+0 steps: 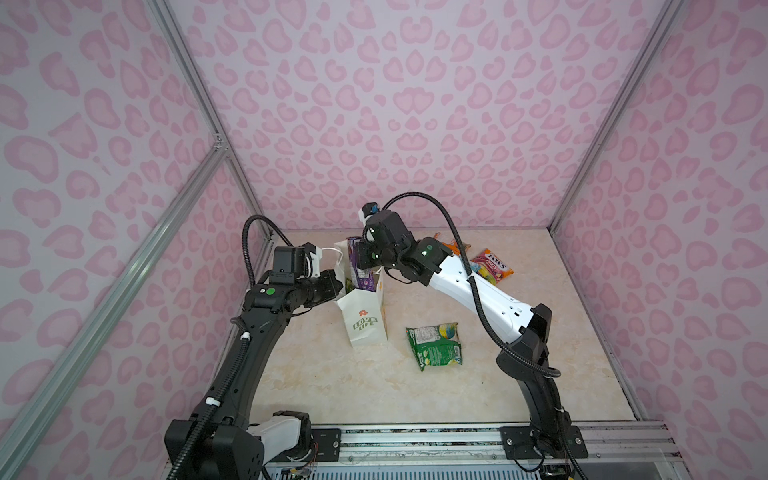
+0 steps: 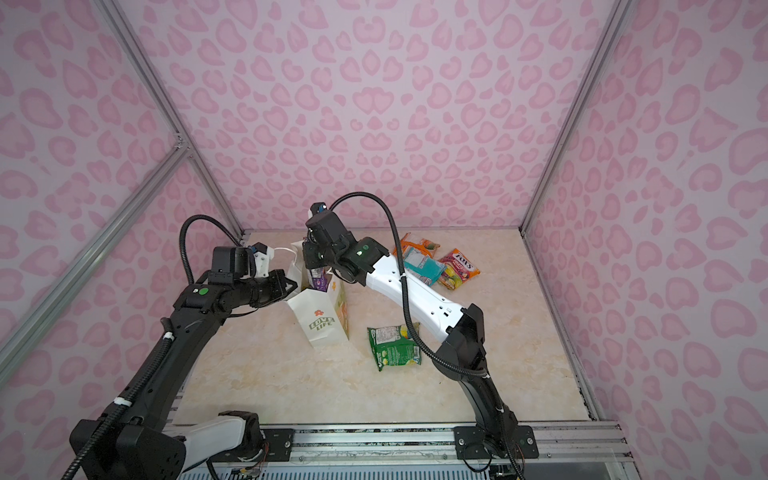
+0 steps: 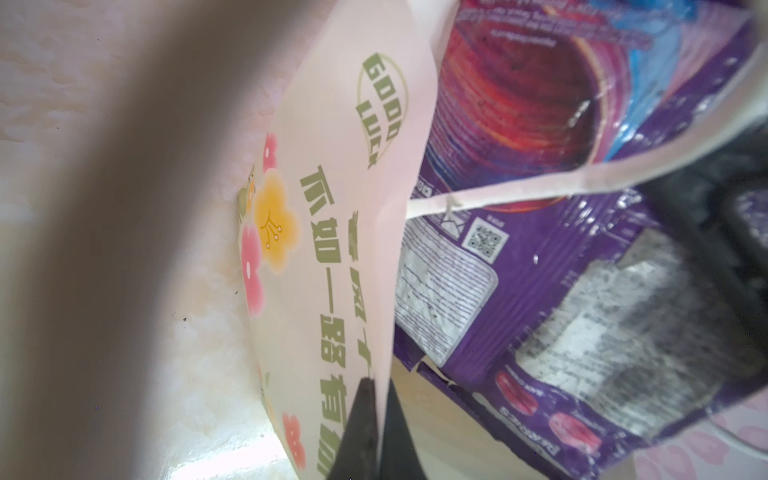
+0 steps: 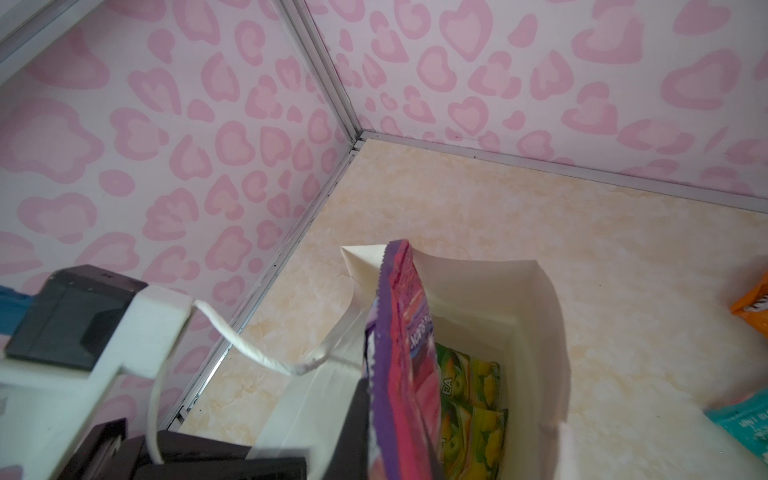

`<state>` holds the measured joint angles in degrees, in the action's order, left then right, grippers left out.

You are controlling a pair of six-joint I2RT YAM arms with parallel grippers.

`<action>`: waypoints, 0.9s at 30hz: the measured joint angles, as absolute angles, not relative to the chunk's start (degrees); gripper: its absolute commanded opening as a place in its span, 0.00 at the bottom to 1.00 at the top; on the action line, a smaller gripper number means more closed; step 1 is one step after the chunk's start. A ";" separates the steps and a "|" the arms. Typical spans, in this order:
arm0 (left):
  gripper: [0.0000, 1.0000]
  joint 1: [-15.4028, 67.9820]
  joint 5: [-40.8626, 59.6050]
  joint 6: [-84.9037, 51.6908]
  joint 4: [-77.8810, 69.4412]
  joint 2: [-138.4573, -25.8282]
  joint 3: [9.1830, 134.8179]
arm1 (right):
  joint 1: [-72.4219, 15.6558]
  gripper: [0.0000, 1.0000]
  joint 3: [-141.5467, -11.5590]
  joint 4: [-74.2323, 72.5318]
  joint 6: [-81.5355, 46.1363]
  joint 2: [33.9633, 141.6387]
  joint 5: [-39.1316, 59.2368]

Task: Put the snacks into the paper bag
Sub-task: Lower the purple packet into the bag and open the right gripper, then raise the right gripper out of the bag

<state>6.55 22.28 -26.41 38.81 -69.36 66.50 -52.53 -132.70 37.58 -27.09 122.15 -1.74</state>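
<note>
**Pink-walled cell: bag and snack stock**

Pink blotch-print walls (image 1: 415, 104) close you in on three sides, over a beige marbled tabletop (image 1: 374, 395).

- Paper bag (image 1: 365, 324) (image 2: 320, 320) (image 4: 536, 332): upright, left of centre, mouth open. Your left gripper (image 1: 338, 289) (image 3: 376, 432) is clamped on its rim, with the printed wall (image 3: 345, 249) pinched between the jaws. One cord handle (image 4: 249, 345) lies against the white mount on your left wrist.
- Purple packet (image 1: 358, 270) (image 2: 318, 280) (image 3: 540, 291) (image 4: 399, 353): on edge in the bag's mouth, top edge above the rim. Your right gripper (image 4: 374, 399) is closed tight on it.
- Green packet (image 1: 434, 345) (image 2: 395, 347): flat on the tabletop, right of the bag and apart from it.
- Yellow-green packet (image 4: 469, 399): lying inside the bag, low down.
- Far-right cluster, touching one another: pink-red "FOX'S" packet (image 1: 492, 266) (image 2: 457, 268), teal packet (image 2: 419, 266), orange packet (image 2: 415, 245).
</note>
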 measured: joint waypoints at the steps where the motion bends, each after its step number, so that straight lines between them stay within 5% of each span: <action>1: 0.05 6.55 22.28 -26.44 38.81 -69.36 66.50 | -52.80 0.19 -132.55 37.58 -27.42 121.97 -2.13; 5: 0.05 6.55 22.28 -26.44 38.68 -69.52 66.50 | -53.78 0.43 -132.20 37.60 -27.79 121.38 -2.92; 12: 0.05 6.46 22.35 -26.50 38.68 -69.58 66.46 | -53.84 0.58 -132.27 37.67 -27.16 120.25 -3.09; 22: 0.05 6.46 22.52 -26.50 38.57 -69.73 66.46 | -56.05 0.96 -132.88 39.18 -18.31 111.83 -10.70; 27: 0.05 6.46 22.68 -26.50 38.52 -69.73 66.46 | -55.83 0.98 -128.03 40.36 -15.09 108.60 -18.48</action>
<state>6.46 22.68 -26.50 38.52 -69.73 66.46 -55.83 -128.03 40.36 -15.09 108.60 -18.48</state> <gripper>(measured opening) 0.060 0.985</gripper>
